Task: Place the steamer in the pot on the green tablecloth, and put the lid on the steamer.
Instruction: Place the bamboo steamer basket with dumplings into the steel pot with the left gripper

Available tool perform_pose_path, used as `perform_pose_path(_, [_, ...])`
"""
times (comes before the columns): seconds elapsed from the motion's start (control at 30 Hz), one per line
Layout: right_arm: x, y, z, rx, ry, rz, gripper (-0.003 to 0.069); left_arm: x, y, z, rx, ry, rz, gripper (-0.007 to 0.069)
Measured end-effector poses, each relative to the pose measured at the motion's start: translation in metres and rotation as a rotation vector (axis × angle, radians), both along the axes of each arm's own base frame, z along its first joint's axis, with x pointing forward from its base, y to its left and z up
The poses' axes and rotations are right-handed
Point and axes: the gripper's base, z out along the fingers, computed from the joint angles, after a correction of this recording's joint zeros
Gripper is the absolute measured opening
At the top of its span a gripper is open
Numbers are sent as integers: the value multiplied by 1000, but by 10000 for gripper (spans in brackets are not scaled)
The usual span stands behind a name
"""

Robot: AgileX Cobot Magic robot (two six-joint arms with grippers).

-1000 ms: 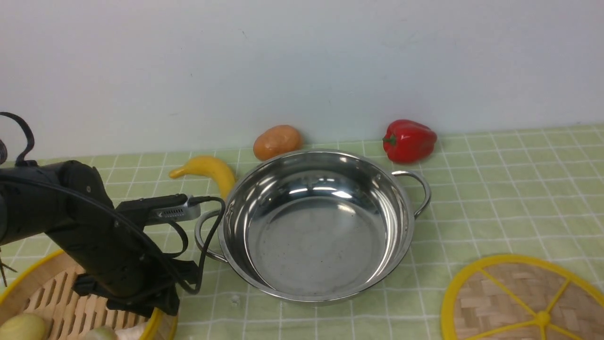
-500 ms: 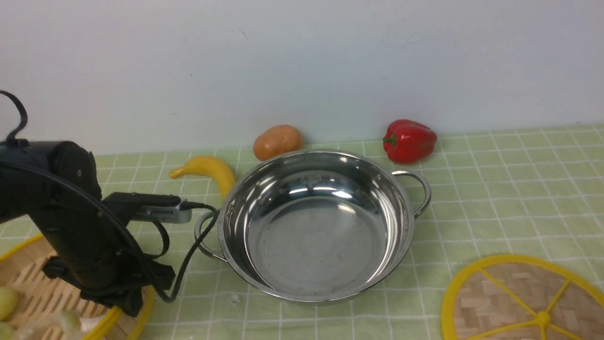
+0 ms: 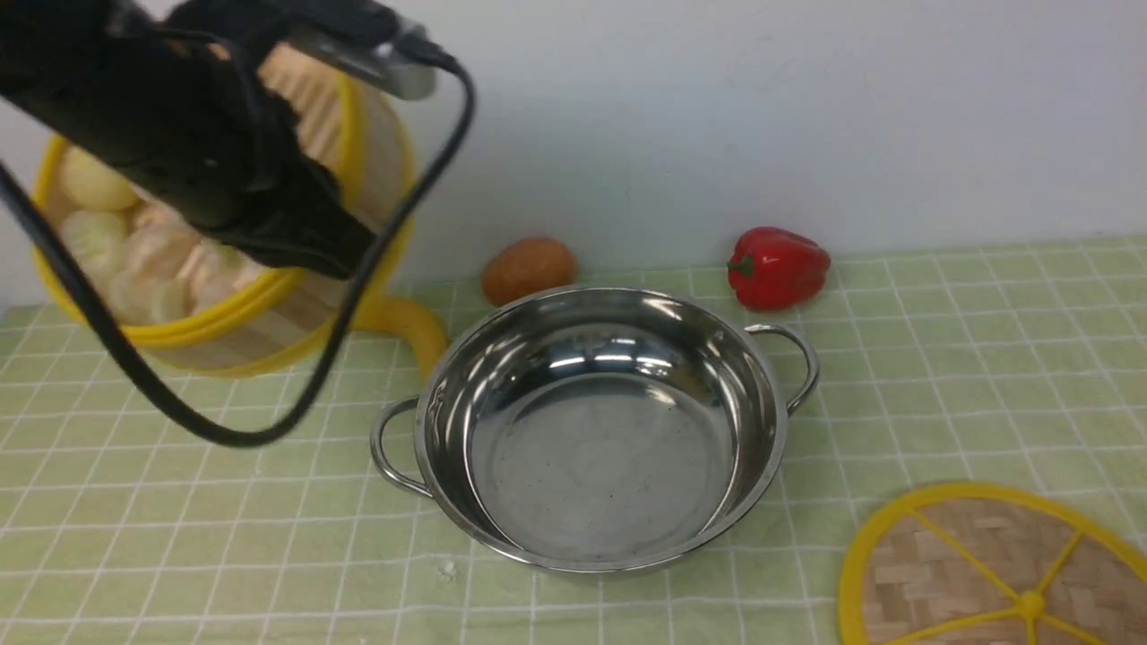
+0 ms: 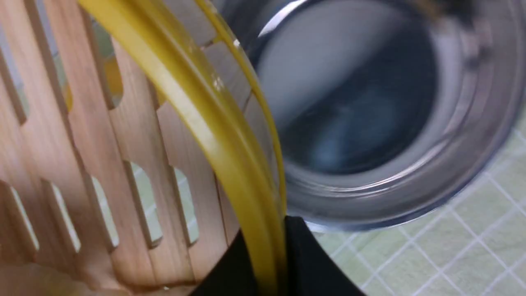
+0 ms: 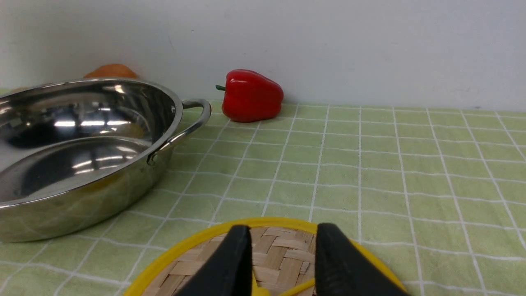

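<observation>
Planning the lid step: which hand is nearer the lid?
Right. The right hand is poised over the lid, open; the left hand holds the steamer in the air, left of the pot.

L arm [image 3: 170, 143] was matte black, w/ silver-grey plug block [image 3: 394, 70] & thick black cable [image 3: 224, 439]; R pincer [image 5: 282, 263] had 2 black, tapered fingers [image 5: 228, 267].

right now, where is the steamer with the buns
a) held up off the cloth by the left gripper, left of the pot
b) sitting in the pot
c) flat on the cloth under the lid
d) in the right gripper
A: the left gripper is clamped on the rim of the steamer, which hangs tilted above the green tablecloth, while the pot stands empty.
</observation>
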Motion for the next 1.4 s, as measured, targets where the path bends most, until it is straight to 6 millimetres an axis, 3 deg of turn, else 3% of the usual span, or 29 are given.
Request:
perform_pose_path(0.13, [0,0,0,0,0,0,239,6,-65,-28,160,-3,-304,32])
perform_pose_path(0.17, [0,0,0,0,0,0,239,5,-67,-27,161,-7,-316,32])
perform_pose_path(0.2, [0,0,0,0,0,0,239,5,-86,-40,213,0,-405,32])
perform_pose_path(0.27, [0,0,0,0,0,0,239,4,-96,-48,238,8,-453,32])
perform_pose_path(0.3, [0,0,0,0,0,0,239,4,-110,-62,270,32,-529,32])
perform_pose_path(0.4, [0,0,0,0,0,0,239,4,-125,-84,306,74,-613,32])
perform_pose_path(0.6, [0,0,0,0,0,0,239,12,-137,-121,354,157,-667,32])
perform_pose_path(0.97, [0,0,0,0,-1,0,239,19,-146,-160,346,266,-638,32])
perform_pose_path(1.4, [0,0,0,0,-1,0,239,21,-149,-174,329,310,-513,52])
